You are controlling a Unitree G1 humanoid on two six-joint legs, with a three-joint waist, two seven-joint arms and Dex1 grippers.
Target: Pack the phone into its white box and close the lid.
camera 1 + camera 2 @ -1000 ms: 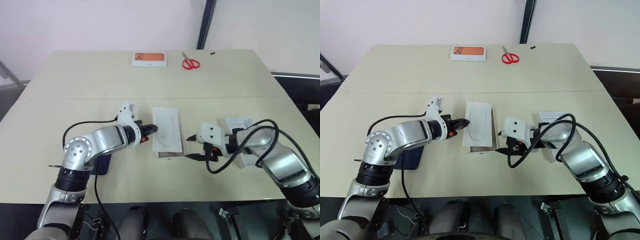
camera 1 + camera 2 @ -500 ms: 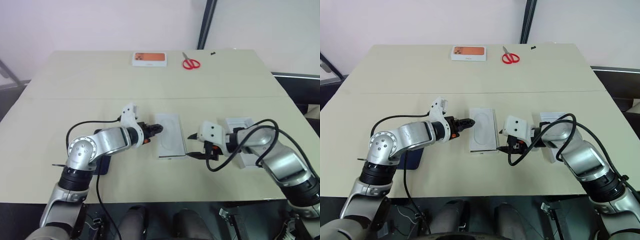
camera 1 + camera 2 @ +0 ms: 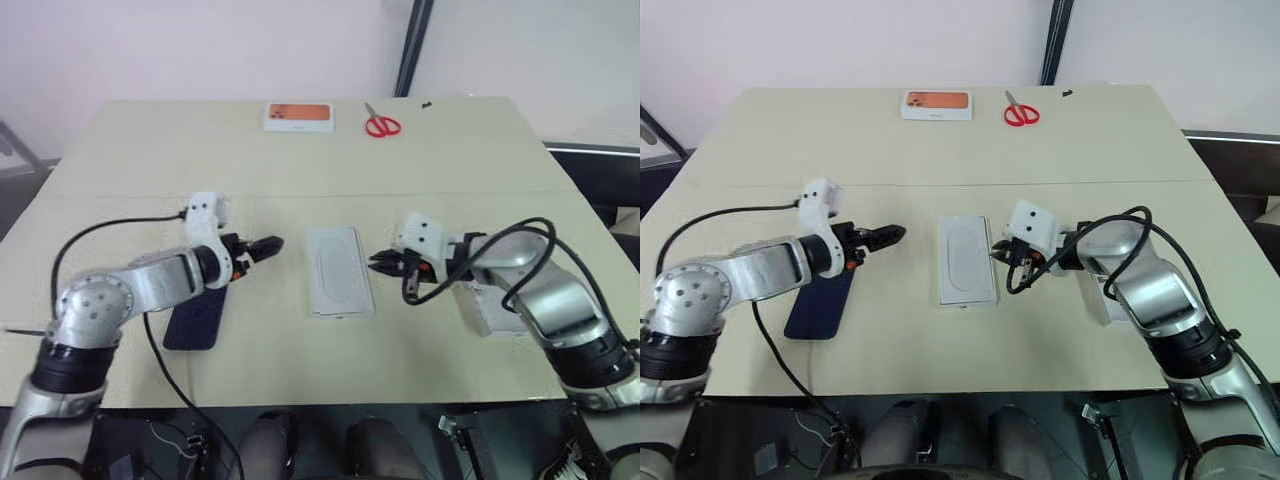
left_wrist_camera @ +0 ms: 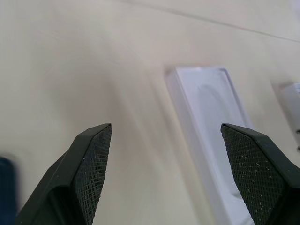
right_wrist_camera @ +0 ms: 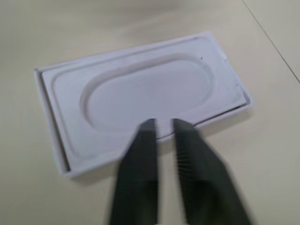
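Red scissors (image 3: 381,126) far beyond white box (image 3: 339,271)

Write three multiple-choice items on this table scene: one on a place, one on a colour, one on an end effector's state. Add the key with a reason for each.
1. Where does the phone lie?
A. in the white box
B. on the table by the left arm
C. beside the scissors

2. What colour are the scissors' handles?
A. red
B. blue
C. black

3. How do the left end effector's fingers stand?
A. shut on the phone
B. shut on nothing
C. open, holding nothing

Key:
1 B: the navy phone lies flat on the table beside the left arm, apart from the white box.
2 A: red handles show at the table's far edge.
3 C: the left wrist view shows both fingers wide apart with bare table between them.
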